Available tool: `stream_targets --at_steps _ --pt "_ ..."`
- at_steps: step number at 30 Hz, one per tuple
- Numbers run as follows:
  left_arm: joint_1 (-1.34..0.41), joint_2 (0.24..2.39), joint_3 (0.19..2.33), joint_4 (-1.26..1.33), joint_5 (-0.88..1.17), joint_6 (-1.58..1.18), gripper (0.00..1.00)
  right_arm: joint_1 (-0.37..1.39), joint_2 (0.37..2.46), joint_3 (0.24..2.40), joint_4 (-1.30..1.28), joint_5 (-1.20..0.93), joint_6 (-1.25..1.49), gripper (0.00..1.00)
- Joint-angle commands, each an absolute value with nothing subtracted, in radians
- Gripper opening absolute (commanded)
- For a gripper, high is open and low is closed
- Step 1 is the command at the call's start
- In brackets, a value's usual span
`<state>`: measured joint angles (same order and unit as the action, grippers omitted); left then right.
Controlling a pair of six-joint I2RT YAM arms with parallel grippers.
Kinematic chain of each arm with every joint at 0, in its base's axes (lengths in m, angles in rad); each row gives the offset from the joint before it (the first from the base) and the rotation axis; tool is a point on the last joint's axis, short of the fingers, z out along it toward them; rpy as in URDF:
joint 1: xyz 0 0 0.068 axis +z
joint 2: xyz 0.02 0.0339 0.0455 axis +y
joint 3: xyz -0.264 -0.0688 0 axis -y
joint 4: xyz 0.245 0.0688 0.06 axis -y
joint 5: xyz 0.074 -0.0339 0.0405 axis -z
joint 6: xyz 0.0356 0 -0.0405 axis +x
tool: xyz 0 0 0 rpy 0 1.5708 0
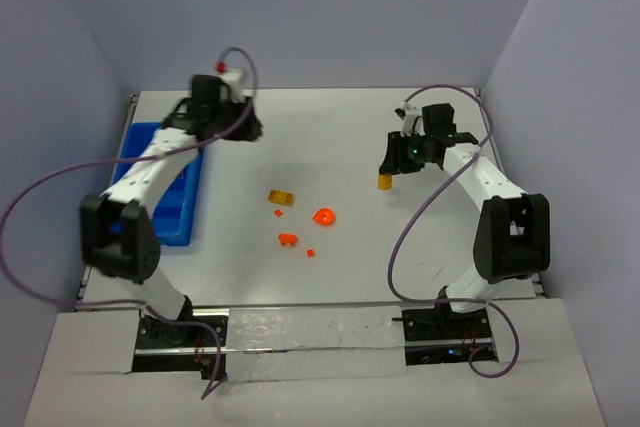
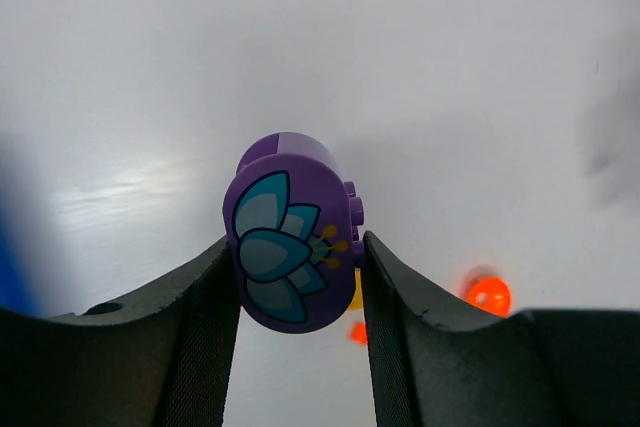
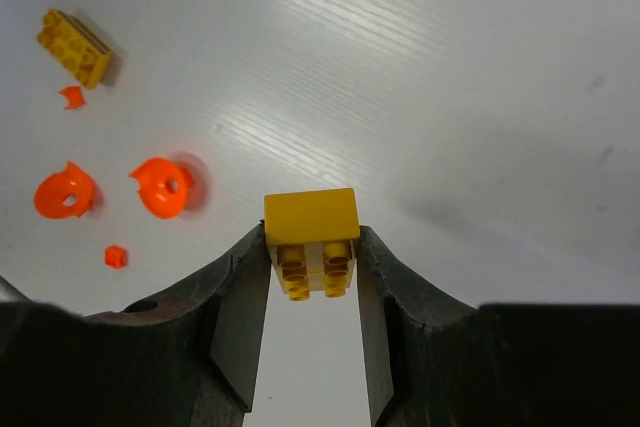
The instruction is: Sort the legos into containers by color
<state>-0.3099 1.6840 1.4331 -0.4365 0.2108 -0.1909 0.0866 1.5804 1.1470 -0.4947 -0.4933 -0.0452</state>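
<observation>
Two pincers each have a brick in hand. The left pincer [image 2: 295, 252] is closed on a purple brick [image 2: 288, 202], a rounded piece with a teal petal print. One finger presses each of its sides, and the printed face points back at the wrist camera. Gripping across the narrow sides leaves the lower part of the brick free, so I judge it should fall cleanly once the fingers part.

The right pincer [image 3: 312, 237] is clamped tight on a yellow brick [image 3: 311, 215]. It is pinched across its width in the same way, with the brick's knobbed or hollow face turned towards the camera.

From above, the left pincer [image 1: 243, 127] hangs over the table [image 1: 330, 137] just beside the far end of the blue tray [image 1: 178, 217]. That suits a short carry into a compartment. The arm hides much of the tray, so I cannot tell which section already holds purple.

The right pincer [image 1: 386, 169] and its brick [image 1: 383, 183] are on the right side, well apart from the tray. That load faces a long reach across the table, or possibly a wait until the left arm clears.

Several pieces lie loose between the arms: another yellow brick [image 1: 281, 197], two round orange bits [image 1: 323, 217] [image 1: 288, 240] and two orange crumbs [image 1: 310, 252] [image 1: 277, 213]. Much of the sorting seems not yet done.
</observation>
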Motion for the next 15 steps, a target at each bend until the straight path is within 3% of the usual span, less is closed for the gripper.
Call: stream_targets --at_steps 1,10,15 --pt "-0.155 1.441 1.377 -0.530 0.394 -0.025 0.17 0.164 1.600 1.224 -0.489 -0.475 -0.051 0.00" --pt "0.241 1.421 1.258 -0.591 0.430 0.081 0.07 0.240 1.644 1.288 -0.509 -0.472 -0.058 0.00" --pt "0.303 1.552 1.224 -0.522 0.324 0.077 0.05 0.252 1.646 1.280 -0.505 -0.470 -0.058 0.00"
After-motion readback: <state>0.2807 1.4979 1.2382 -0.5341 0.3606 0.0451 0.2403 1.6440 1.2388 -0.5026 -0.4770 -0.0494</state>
